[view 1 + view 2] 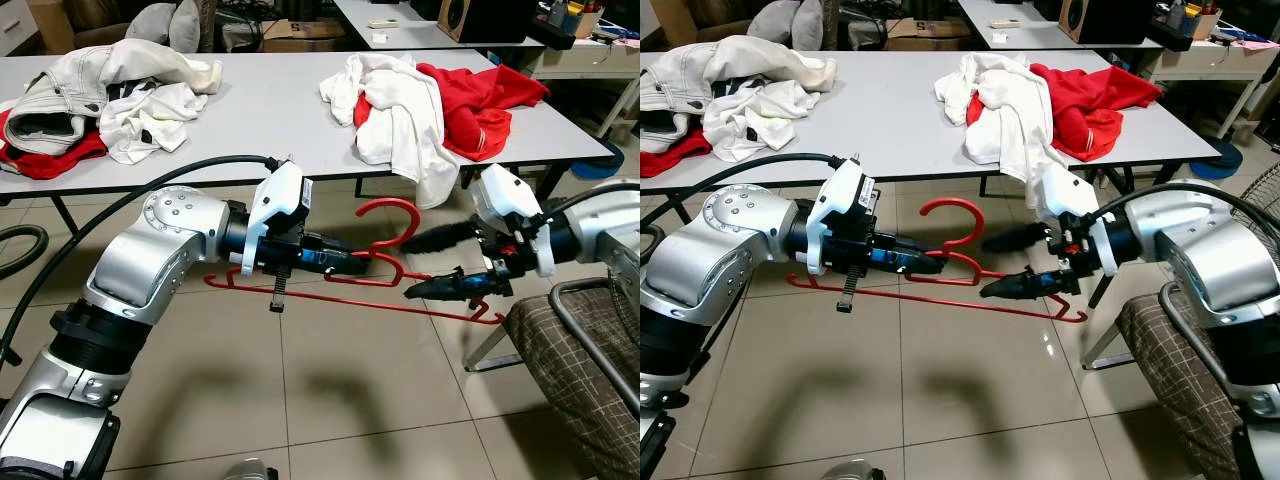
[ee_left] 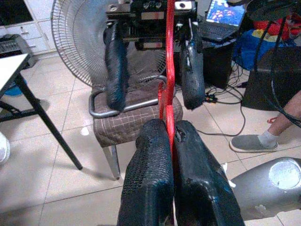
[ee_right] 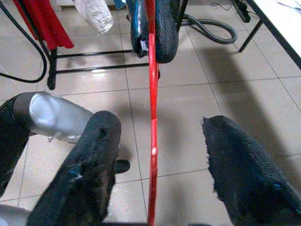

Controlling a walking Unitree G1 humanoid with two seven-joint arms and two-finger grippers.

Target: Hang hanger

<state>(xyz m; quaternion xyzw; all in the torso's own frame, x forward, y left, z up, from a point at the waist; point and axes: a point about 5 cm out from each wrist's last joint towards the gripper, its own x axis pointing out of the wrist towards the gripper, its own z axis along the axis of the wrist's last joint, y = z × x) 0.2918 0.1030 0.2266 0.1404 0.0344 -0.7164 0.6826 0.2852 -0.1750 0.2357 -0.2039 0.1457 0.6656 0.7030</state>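
Tabletop [image 1: 270,120]: grey, beyond both end effectors, well apart; carries two clothes piles, a white/red heap [image 1: 420,105] on the R side and a white/red/denim heap [image 1: 90,95] on the L.
Chair [image 1: 575,350]: plaid seat, metal frame, just beside and below the R end effector.
Hanger [image 1: 345,290]: red, thin wire or plastic, held in the air above the tiled floor [image 1: 350,390], between the two end effectors. Long axis runs roughly level, L to R across the robot's front, R end dipping slightly. Hook [image 1: 385,215] rises from the mid-section and curls over, tip pointing toward the L arm.
Left end effector [image 2: 169,155]: fingers pinched tight on hanger near its neck; wrist view shows the red bar squeezed between the two pads.
Right end effector [image 3: 157,160]: fingers spread wide, straddling the hanger bar w/o touching it; bar passes through the gap.
Risk (judgement): only one pinch carries the hanger, and near mid-length, so it could swivel in the pads if bumped. R fingers closing off-centre may knock the bar instead of catching it. Low R tip could snag the chair frame. Black clothes rack only partly seen, so exact hang spot unknown.
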